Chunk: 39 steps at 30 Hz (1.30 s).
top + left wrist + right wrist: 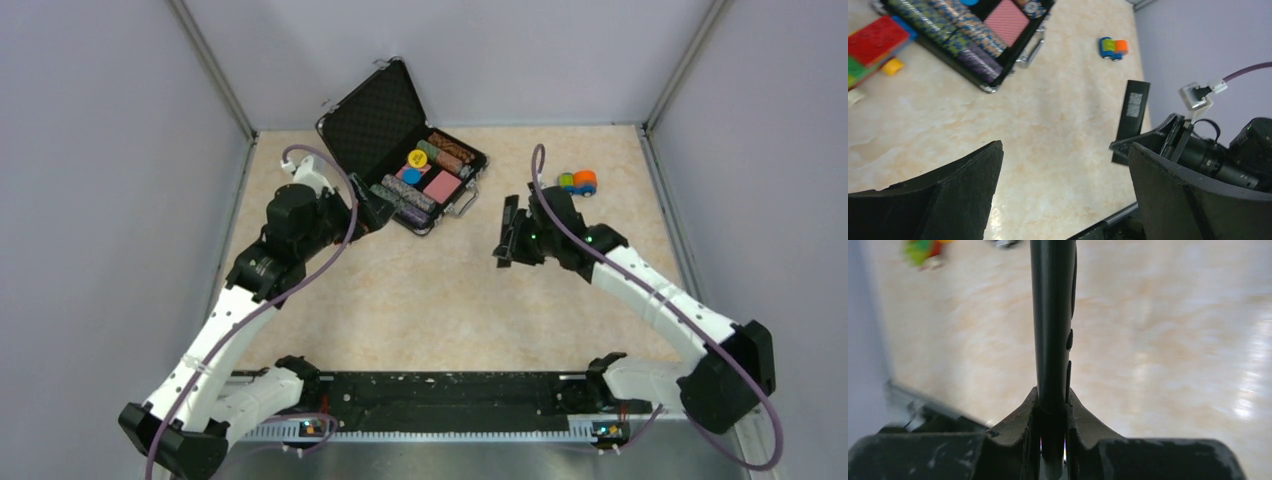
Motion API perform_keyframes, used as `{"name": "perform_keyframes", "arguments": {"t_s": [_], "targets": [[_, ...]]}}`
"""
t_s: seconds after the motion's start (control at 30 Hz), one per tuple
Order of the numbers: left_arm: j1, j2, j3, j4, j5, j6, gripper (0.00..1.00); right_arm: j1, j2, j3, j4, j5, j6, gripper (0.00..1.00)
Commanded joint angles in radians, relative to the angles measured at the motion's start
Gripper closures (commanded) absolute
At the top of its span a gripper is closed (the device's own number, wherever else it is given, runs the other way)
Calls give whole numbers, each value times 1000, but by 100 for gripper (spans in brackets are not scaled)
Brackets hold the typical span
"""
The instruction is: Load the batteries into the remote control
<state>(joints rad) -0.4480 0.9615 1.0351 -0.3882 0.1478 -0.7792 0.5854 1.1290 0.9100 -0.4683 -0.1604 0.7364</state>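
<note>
Close in, the right wrist camera gives us what the overhead view cannot: the right hand (1053,407), narrowed almost shut, pinches the remote control (1050,315) edge-on, small buttons showing along one side, above the tabletop (1173,340). The left wrist camera shows us the same remote face-on, a black bar with a pale label, gripped at its lower end. Framing that view, the left hand (1065,160) spreads wide and holds nothing. From above, we see the open case (375,120) of poker chips just beyond the left hand. A small blue, green and orange toy (578,182) sits farther back, near the right wall.
</note>
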Motion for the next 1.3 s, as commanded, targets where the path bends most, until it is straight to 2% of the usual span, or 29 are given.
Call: {"name": "perform_keyframes", "arguments": {"t_s": [0.0,0.23,0.4,0.5,0.67,0.73,0.87,1.1,1.27], "targets": [[11,-55,9,-163,-179,77,1,-72,167,185,-331,426,-151,100],[12,-85,-25,-151,-101,53,1,-147,445,334,-504,867,-262,100],[13,-127,-55,-135,-107,51,1,-198,554,295,-525,1050,-335,100],[13,-142,-61,-129,-123,54,1,-214,587,247,-455,1114,-436,100],[12,-126,-57,-129,-120,57,1,-245,624,232,-404,1096,-488,100],[12,-116,-56,-128,-114,52,1,-251,658,229,-404,1102,-491,96],[14,-104,-62,-121,-111,42,1,-251,696,222,-381,1047,-474,82],[14,-102,-69,-121,-116,44,1,-251,714,168,-323,985,-504,75],[16,-112,-63,-131,-119,45,1,-251,712,171,-315,926,-512,65]]}}
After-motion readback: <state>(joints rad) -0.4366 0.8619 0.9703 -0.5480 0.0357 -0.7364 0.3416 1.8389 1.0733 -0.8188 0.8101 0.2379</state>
